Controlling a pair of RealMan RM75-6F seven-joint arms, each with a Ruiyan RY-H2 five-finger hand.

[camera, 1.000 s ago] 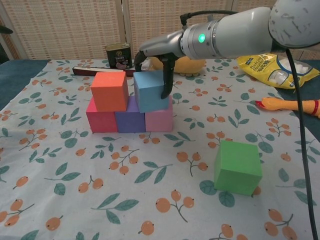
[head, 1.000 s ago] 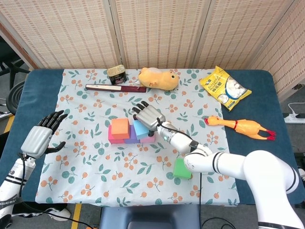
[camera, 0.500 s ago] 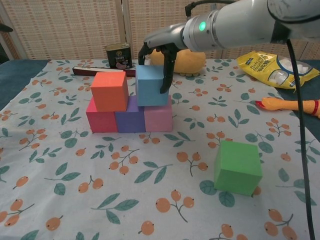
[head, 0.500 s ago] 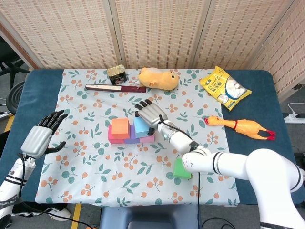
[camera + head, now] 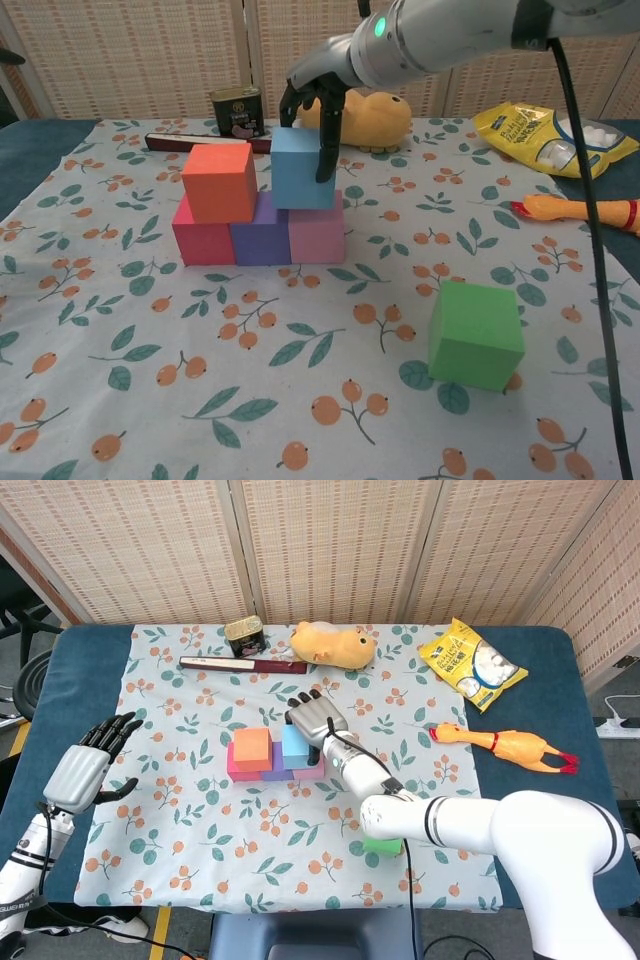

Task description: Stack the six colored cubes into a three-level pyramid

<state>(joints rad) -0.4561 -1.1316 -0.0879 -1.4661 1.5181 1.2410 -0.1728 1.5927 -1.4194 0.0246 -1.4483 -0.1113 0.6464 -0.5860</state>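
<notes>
we see a blue cube [image 5: 303, 168] at the second level, pinched by the right robot hand [image 5: 312, 95].
it is held just above the purple cube [image 5: 260, 241] and pink cube [image 5: 317, 236], beside the orange cube [image 5: 219, 182] resting over the red cube [image 5: 201, 243]. the green cube [image 5: 476, 334] lies well apart on the worktop [image 5: 540, 700]. our left robot hand [image 5: 88, 765] hangs spread, holding nothing, at the cloth's [image 5: 120, 330] edge.

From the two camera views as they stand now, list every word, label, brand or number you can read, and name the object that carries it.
None can be read.
Tin can: printed label with a picture, lettering too small to read.
Yellow snack bag: printed writing, too blurred to read.
Cubes, such as the blue cube under the right hand: plain faces, no marks.
</notes>
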